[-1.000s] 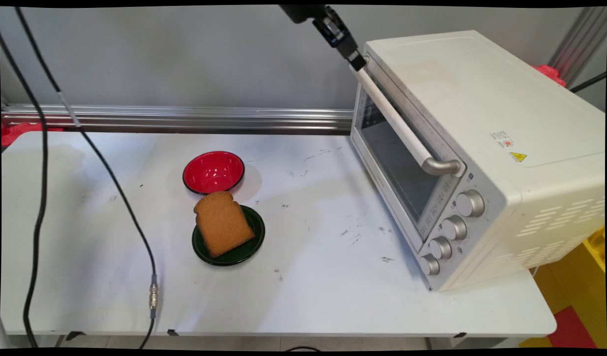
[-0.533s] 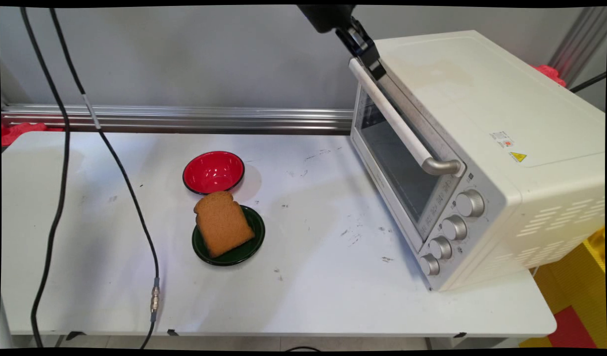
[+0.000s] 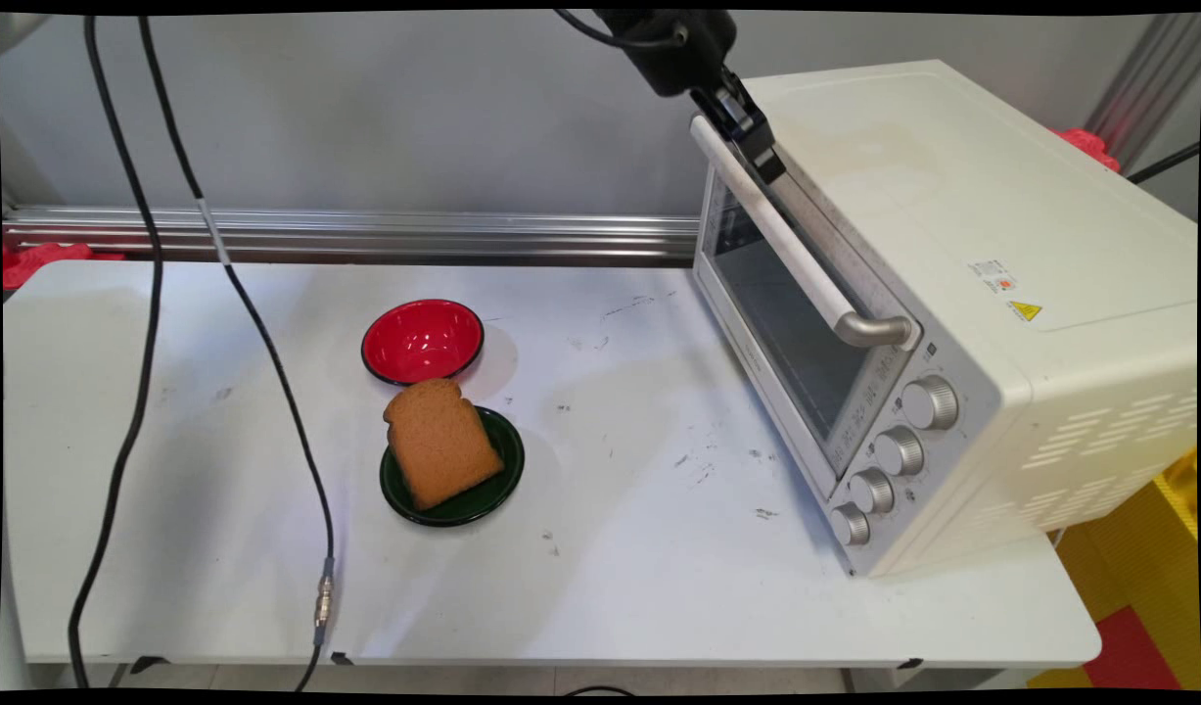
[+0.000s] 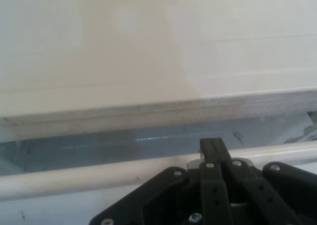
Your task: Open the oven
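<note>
White table (image 3: 610, 568) before you carries one toaster oven (image 3: 952, 294) at 3 o'clock, one red bowl (image 3: 423, 341), and one toast slice (image 3: 439, 441) on one green plate (image 3: 483, 494), while your gripper (image 3: 757, 152) sits at the oven's door handle (image 3: 786, 240), fingers seemingly pinched together, though you cannot tell for certain.

The big cream-white toaster oven (image 3: 952, 294) blocks the counter's (image 3: 610, 548) right side, its long white door handle (image 3: 796, 245) jutting out front. Near the middle sit a red bowl (image 3: 423, 341) and a slice of brown toast (image 3: 440, 441) on a dark green plate (image 3: 492, 490). Black cables (image 3: 150, 323) hang down at left. Between plate and oven the counter lies open.
</note>
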Tool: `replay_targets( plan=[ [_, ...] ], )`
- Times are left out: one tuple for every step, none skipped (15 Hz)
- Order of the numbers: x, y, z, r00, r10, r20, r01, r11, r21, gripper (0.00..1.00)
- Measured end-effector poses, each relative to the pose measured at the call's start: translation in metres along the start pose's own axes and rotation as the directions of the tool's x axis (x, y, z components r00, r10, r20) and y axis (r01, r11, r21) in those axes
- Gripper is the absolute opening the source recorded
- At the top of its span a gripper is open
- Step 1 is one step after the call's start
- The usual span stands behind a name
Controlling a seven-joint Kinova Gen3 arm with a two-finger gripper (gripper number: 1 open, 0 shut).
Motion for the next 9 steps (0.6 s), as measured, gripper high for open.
replay_targets(
  plan=[
    [0.000, 0.000, 0.003, 1.000, 0.000, 0.000, 0.000, 1.000, 0.000, 0.00],
    [0.000, 0.000, 0.007, 1.000, 0.000, -0.001, 0.000, 1.000, -0.001, 0.00],
    [-0.001, 0.000, 0.011, 1.000, 0.000, -0.002, 0.000, 1.000, -0.001, 0.00],
    [-0.001, -0.001, 0.015, 1.000, 0.001, -0.004, -0.001, 1.000, -0.002, 0.00],
    [-0.001, -0.001, 0.018, 1.000, 0.001, -0.005, -0.001, 1.000, -0.001, 0.00],
    [-0.001, -0.001, 0.021, 1.000, 0.001, -0.008, -0.001, 1.000, 0.000, 0.00],
    [-0.001, -0.002, 0.024, 1.000, 0.001, -0.010, -0.001, 1.000, 0.000, 0.00],
    [-0.001, -0.002, 0.027, 1.000, 0.001, -0.013, -0.001, 1.000, 0.001, 0.00],
    [0.000, -0.003, 0.030, 1.000, 0.002, -0.017, -0.002, 1.000, 0.002, 0.00]
  ],
)
